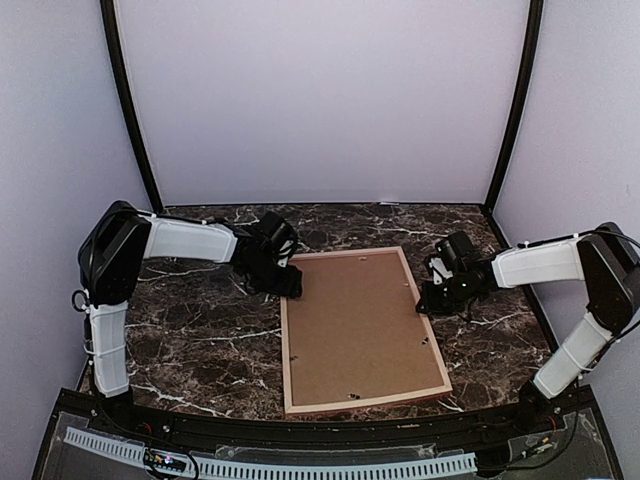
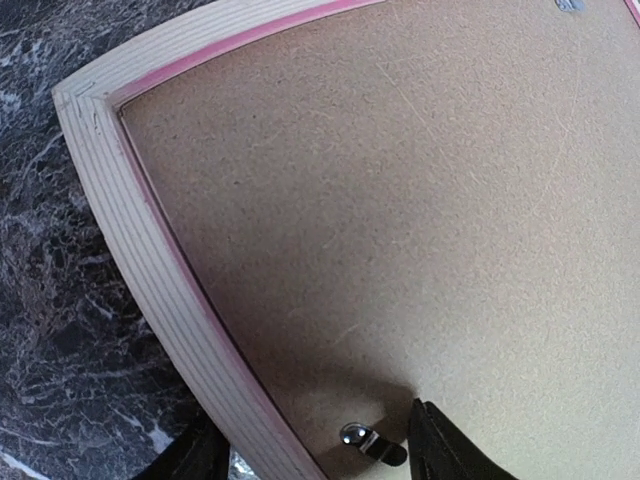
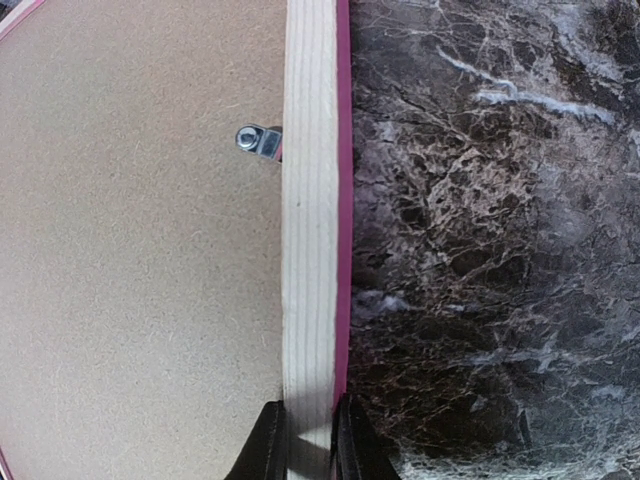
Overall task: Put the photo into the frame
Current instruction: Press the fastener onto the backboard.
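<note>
Clamping one rail of the frame [image 3: 310, 250], right end effector [image 3: 308, 445]; left end effector [image 2: 310, 455] unclenched, astride the opposite rail.

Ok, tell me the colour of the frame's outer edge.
Pink; the frame shows it best in the right wrist view.

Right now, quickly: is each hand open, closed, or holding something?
Left hand: open, fingers either side of the frame rail, not gripping it.
Right hand: closed on the frame's right rail.
</note>
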Controlling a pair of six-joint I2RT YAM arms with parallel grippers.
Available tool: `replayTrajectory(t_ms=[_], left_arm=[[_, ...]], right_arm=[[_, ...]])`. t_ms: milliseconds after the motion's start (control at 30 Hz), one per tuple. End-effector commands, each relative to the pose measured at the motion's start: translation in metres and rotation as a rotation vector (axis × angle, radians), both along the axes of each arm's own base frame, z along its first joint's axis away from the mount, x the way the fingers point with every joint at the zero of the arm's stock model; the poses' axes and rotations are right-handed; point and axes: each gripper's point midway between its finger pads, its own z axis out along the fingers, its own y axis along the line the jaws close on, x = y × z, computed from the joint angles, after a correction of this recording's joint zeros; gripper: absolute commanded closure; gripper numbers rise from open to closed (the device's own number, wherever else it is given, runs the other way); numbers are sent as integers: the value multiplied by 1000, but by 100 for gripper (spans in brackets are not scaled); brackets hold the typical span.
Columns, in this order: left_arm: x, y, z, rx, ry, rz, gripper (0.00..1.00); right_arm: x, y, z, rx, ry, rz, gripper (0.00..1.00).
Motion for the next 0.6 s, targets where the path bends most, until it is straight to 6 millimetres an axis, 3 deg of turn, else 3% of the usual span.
replayTrajectory(t_ms=[0,267,567], left_arm=[[-32,2,-8,0,86,-44,36],[-33,11,-16,36,86,-16,42],[-32,12,-18,39,91,-2,56]], right_arm=[[-16,-7,-27,-24,88,-16,85],[-17,-7,-25,-21,84,-17,85],[-19,-9,-25,-23,82,-20,85]])
